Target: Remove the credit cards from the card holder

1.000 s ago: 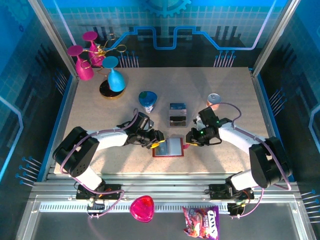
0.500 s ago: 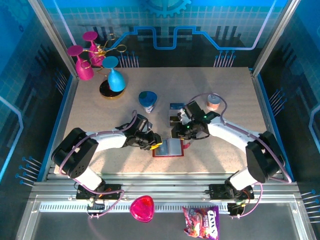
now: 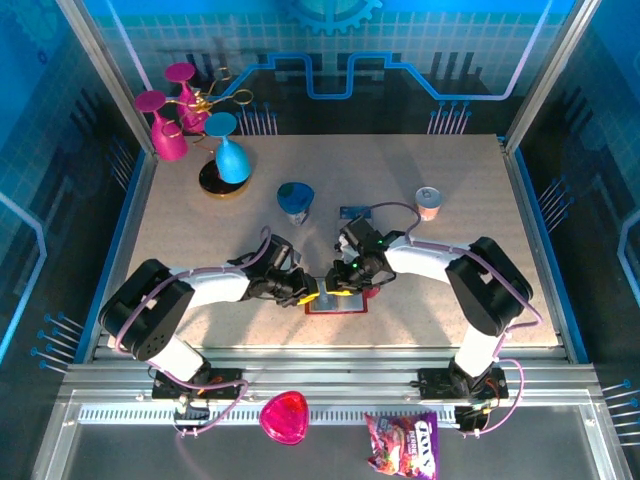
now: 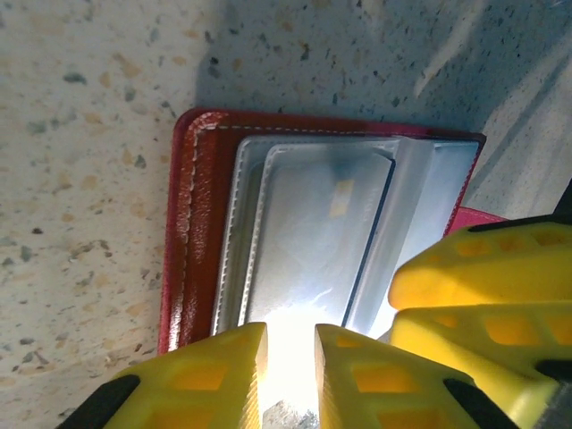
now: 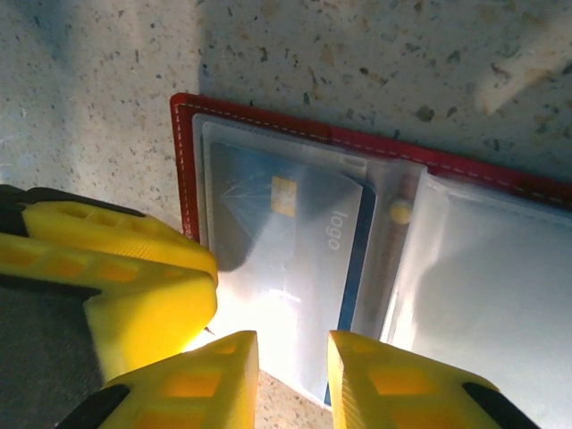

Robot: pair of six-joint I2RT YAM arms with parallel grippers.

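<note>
1. On your table [image 3: 200,230], near-centre: card holder [image 3: 345,304] lying open and flat, long axis left-right.
2. Your left gripper [image 4: 290,338] is at its left edge with a narrow gap. Glare hides any pinch, so can't tell.
3. Your right gripper [image 5: 293,347] is slightly open, tips down on the sleeve, nothing held.
4. Blue card [image 5: 277,259] sits in the pocket, long axis along the spine.
5. Its print reads "logo".

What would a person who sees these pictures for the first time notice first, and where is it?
The left tool and right tool, both yellow-fingered, meet over an open red wallet near the front centre of the table. In the right wrist view, a blue card marked "logo" sits inside it. Bright pink and blue goblets stand at the back left corner.
</note>
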